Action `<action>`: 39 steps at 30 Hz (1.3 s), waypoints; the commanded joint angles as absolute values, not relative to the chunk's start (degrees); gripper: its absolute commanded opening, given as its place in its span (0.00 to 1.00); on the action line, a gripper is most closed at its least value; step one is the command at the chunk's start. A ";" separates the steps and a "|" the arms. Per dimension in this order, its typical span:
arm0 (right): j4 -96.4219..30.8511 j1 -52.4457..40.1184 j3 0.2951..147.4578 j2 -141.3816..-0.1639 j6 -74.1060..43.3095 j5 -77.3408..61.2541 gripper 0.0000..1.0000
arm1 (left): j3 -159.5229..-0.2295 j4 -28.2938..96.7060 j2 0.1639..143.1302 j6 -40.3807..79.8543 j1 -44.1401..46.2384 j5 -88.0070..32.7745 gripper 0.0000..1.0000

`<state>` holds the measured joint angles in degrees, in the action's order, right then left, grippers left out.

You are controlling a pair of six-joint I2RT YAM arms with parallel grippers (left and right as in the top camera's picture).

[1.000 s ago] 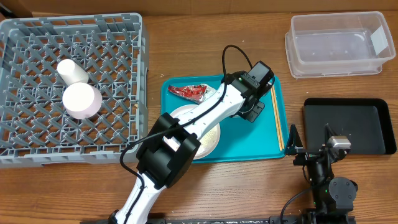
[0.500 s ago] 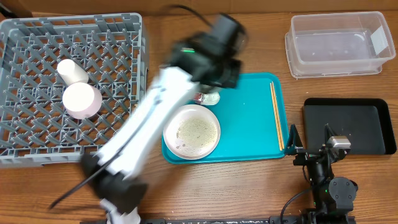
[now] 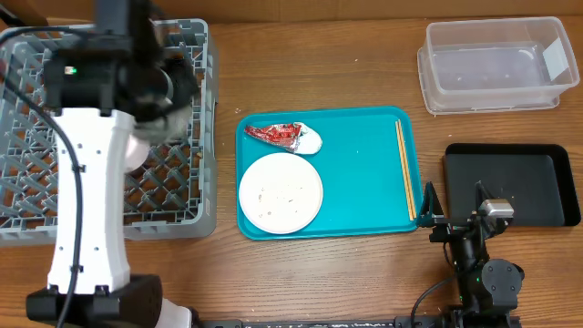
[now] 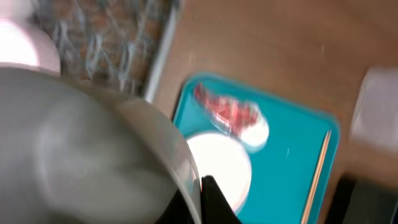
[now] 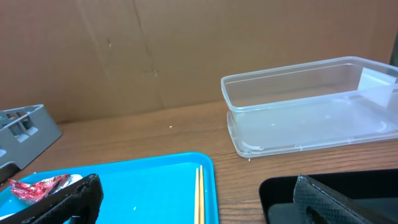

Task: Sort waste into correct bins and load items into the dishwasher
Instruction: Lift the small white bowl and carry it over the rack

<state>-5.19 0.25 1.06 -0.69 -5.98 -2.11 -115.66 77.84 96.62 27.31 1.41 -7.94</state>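
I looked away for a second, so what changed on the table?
The left gripper lifted the metal bowl off the plate on the teal tray and swung it left, over the grey rack. Plate, wrapper, chopsticks and the right gripper stayed put.

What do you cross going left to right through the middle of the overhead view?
dish rack -> white plate -> chopsticks -> black tray
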 commanded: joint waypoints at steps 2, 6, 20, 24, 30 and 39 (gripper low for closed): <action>-4.84 0.05 0.47 -0.16 -6.17 -1.56 1.00 | -112.27 64.36 97.89 19.18 -3.09 -13.13 0.04; -4.82 0.05 0.47 -0.16 -6.17 -1.56 1.00 | -107.83 48.34 100.84 19.25 -5.74 -10.48 0.04; -4.84 0.05 0.47 -0.16 -6.17 -1.56 1.00 | -105.82 9.43 121.05 17.58 -12.78 -61.25 0.04; -4.82 0.05 0.47 -0.16 -6.17 -1.56 1.00 | -105.82 5.39 125.38 20.75 -16.34 -62.61 0.04; -4.82 0.05 0.47 -0.16 -6.17 -1.56 1.00 | -105.82 5.52 128.73 21.26 -21.17 -63.33 0.04; -4.84 0.05 0.47 -0.16 -6.17 -1.56 1.00 | -105.82 3.20 132.94 21.15 -24.03 -68.99 0.12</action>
